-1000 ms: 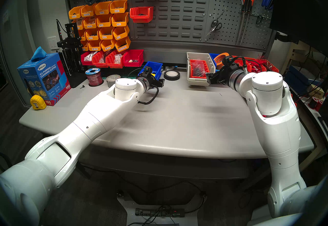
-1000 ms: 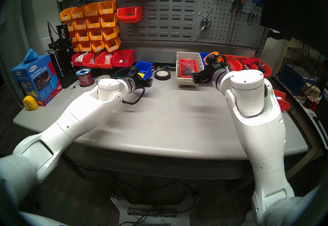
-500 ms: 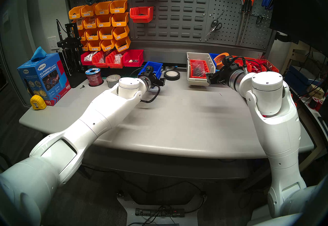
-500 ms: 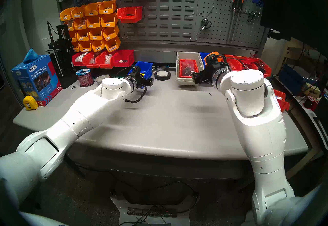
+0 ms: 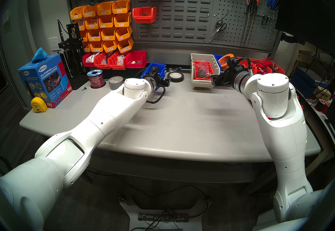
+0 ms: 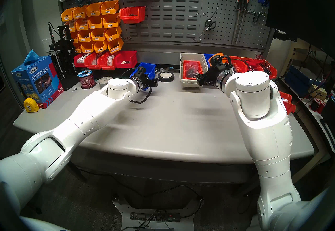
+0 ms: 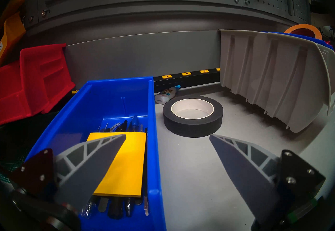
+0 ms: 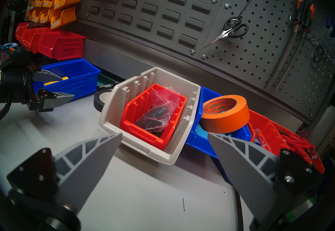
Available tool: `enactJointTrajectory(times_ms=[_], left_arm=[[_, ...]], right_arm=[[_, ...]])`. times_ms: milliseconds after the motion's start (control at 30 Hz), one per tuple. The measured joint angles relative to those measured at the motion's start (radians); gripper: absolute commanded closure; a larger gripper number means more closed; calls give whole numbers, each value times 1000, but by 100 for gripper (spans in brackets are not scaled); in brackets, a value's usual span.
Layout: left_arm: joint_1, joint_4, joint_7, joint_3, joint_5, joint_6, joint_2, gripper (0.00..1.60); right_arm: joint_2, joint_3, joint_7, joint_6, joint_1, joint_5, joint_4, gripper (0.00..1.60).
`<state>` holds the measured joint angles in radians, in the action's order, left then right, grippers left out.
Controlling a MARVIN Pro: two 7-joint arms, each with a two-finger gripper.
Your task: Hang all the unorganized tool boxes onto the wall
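Black tape roll (image 7: 193, 116) beside glue bottle (image 7: 166, 94).

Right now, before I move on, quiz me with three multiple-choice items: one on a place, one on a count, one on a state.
1. The orange tape roll sits:
A in a blue plastic bin
B on the slotted grey panel
C in the beige ribbed bin

2. Orange-red bins hanging on that panel:
A none
B two
C five

3. The left claw is:
A shut on black tape
B open over the blue bin's wall
C shut on that wall

Key: 1 A, blue walls surround it. 2 B, both visible. 3 B, fingers apart.
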<state>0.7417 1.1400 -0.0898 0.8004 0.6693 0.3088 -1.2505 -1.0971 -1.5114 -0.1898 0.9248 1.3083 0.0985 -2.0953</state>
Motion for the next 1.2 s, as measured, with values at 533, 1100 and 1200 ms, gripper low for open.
enactJointTrajectory(times_ms=[533, 1100, 1200], left_arm=[[7, 16, 15, 6, -6, -11, -7, 160], [27, 110, -44, 5, -25, 63, 44, 160], [28, 124, -52, 3, -30, 78, 49, 160]], right_arm=[[0, 0, 0, 0, 0, 0, 0, 0], [0, 0, 0, 0, 0, 0, 0, 0], [0, 0, 0, 0, 0, 0, 0, 0]])
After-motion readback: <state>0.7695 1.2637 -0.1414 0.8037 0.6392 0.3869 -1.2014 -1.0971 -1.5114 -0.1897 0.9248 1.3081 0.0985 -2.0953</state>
